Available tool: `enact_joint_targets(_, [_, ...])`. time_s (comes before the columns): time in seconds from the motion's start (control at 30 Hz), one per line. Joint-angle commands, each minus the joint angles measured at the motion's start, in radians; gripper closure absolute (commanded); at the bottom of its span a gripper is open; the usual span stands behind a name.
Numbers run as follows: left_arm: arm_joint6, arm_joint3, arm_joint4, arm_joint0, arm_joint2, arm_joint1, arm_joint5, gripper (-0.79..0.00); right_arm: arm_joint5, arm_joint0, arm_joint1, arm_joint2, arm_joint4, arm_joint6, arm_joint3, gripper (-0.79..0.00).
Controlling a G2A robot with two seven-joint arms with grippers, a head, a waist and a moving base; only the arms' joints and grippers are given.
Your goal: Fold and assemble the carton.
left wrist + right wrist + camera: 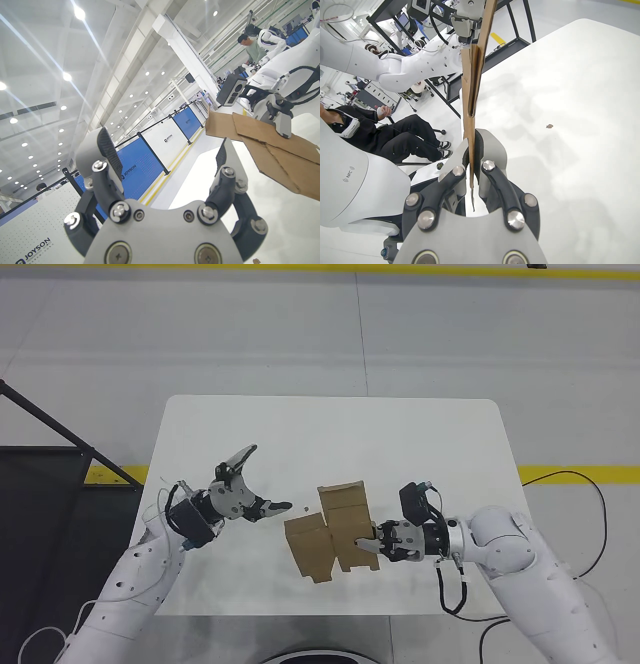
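R gripper sits closest, fingers clamped on one edge of the carton, which shows edge-on from the wrist cam as a flat, layered sheet.

White table, rounded corners.

Carton is brown cardboard, still flattened, w/ flaps sticking out. It sits over the table's near-centre, close to the robot-side edge. R gripper grips it from the robot's right side. The carton is held clear of the tabletop.

L gripper is over the table's left part, fingers spread wide apart, nothing btwn them. It's tilted up, well apart from the carton.

Tiny brown scrap lies on the tabletop btwn L gripper and carton.
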Motion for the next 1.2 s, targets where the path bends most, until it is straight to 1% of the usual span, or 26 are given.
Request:
enact_joint_targets(0.0, [-0.02, -0.022, -0.047, 0.012, 0.01, -0.002, -0.037, -0.785, 0.008, -0.003, 0.0, 0.0, -0.004, -0.008, -0.004, 0.0])
enact_joint_targets(0.13, [-0.051, -0.032, -0.125, 0.013, 0.016, 0.001, -0.193, -0.785, 0.025, -0.013, 0.0, -0.006, -0.038, -0.031, -0.023, 0.0])
enact_joint_targets(0.23, [-0.104, -0.03, -0.16, 0.008, 0.02, 0.006, -0.305, -0.785, 0.027, -0.014, 0.001, -0.01, -0.041, -0.039, -0.025, 0.0])
enact_joint_targets(0.33, [-0.188, -0.038, -0.235, 0.004, 0.031, 0.012, -0.389, -0.785, 0.012, -0.005, 0.002, -0.024, -0.011, -0.027, -0.017, 0.0])
enact_joint_targets(0.47, [-0.29, -0.053, -0.375, 0.005, 0.046, 0.023, -0.491, -0.785, 0.006, 0.013, 0.004, -0.03, 0.007, -0.015, -0.005, 0.0])
enact_joint_targets(0.67, [-0.453, -0.063, -0.506, 0.006, 0.05, 0.045, -0.654, -0.785, -0.041, 0.015, 0.007, -0.033, -0.058, -0.045, -0.022, 0.0])
enact_joint_targets(0.8, [-0.461, -0.042, -0.567, 0.004, 0.105, 0.062, -0.654, -0.785, -0.041, 0.012, 0.008, -0.031, -0.096, -0.075, -0.032, 0.0])
enact_joint_targets(0.87, [-0.492, -0.031, -0.626, -0.007, 0.127, 0.072, -0.654, -0.785, -0.035, 0.01, 0.008, -0.027, -0.11, -0.088, -0.033, 0.0])
enact_joint_targets(1.13, [-0.498, -0.031, -0.633, -0.01, 0.128, 0.073, -0.654, -0.785, -0.035, 0.01, 0.008, -0.027, -0.11, -0.088, -0.033, 0.0])
enact_joint_targets(1.17, [-0.507, -0.044, -0.644, -0.003, 0.131, 0.072, -0.651, -0.785, -0.035, 0.01, 0.008, -0.027, -0.11, -0.088, -0.033, 0.0])
